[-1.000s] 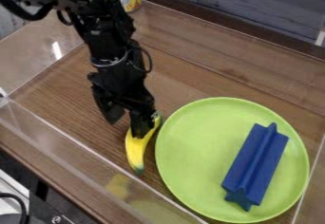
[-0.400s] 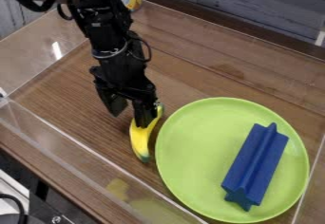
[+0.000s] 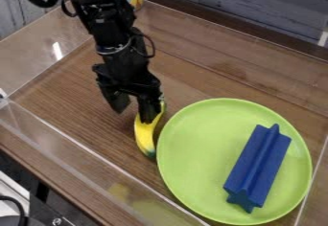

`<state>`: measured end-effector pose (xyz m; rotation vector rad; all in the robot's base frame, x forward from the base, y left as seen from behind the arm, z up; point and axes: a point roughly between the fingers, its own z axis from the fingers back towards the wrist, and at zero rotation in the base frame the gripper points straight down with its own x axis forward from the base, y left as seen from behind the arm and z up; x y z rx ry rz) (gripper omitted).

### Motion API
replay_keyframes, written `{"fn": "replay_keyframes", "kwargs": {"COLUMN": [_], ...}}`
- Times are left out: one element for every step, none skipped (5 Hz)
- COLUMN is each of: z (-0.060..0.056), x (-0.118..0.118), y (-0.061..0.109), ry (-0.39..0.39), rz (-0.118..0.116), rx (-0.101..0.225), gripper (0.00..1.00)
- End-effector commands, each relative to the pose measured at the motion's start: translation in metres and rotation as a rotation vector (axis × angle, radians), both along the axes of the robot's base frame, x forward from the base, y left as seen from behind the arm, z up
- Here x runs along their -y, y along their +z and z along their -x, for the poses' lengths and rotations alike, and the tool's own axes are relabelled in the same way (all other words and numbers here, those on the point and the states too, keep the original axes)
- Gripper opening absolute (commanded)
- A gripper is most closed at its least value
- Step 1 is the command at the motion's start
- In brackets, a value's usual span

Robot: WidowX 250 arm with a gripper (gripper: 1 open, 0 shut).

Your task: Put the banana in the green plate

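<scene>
One gripper (image 3: 140, 108), jaws spread, points down over the far end of the banana (image 3: 146, 134), which lies on the table (image 3: 205, 72) touching the green plate's (image 3: 205, 163) left rim.

banana (image 3: 146, 134): on the table (image 3: 205, 77), just left of the plate rim, maybe touching it, hard to tell
gripper (image 3: 134, 105): right above the banana's far end
block (image 3: 260, 163): on the plate (image 3: 205, 163), right side
</scene>
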<state>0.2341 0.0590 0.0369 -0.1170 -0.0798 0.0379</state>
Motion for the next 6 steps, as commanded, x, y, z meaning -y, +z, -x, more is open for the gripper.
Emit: {"fn": "replay_keyframes", "kwargs": {"z": [0.003, 0.005, 0.003, 0.001, 0.002, 0.003], "x": [-0.008, -0.017, -0.012, -0.007, -0.001, 0.005], "y": [-0.005, -0.006, -0.018, -0.031, -0.029, -0.028], "ry": [-0.076, -0.153, -0.115, -0.077, -0.072, -0.067], "rz": [0.003, 0.009, 0.015, 0.021, 0.028, 0.034], "rx": [-0.015, -0.018, -0.018, -0.019, -0.022, -0.026], "gripper": [1.0, 1.0, 1.0, 1.0, 1.0, 1.0]}}
